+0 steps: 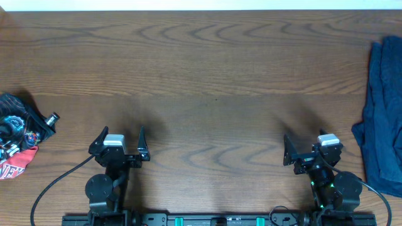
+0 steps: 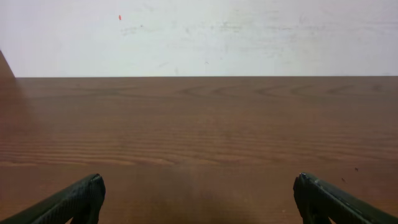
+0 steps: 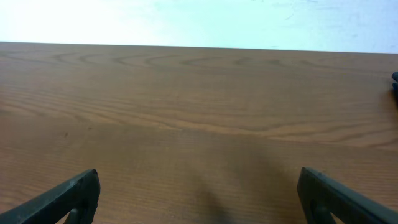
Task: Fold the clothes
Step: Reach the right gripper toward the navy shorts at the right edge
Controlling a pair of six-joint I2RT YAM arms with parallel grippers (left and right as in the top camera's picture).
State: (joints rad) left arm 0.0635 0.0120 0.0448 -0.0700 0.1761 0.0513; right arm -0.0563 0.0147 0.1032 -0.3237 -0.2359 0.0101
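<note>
The clothes (image 1: pixel 383 113), dark navy fabric in a rumpled heap, lie at the table's right edge in the overhead view and run partly out of frame. My right gripper (image 1: pixel 311 147) stands open near the front edge, just left of the heap and not touching it. My left gripper (image 1: pixel 122 133) is open too, far off at the front left. In both wrist views the left gripper (image 2: pixel 199 193) and the right gripper (image 3: pixel 199 190) have their fingers wide apart over bare wood, nothing between them. A dark sliver (image 3: pixel 395 84) shows at the right wrist view's right edge.
A bunched black and red printed garment (image 1: pixel 19 141) lies at the left edge of the wooden table (image 1: pixel 207 75). A pale wall stands beyond the table's far edge. Both arm bases sit on a rail along the front edge.
</note>
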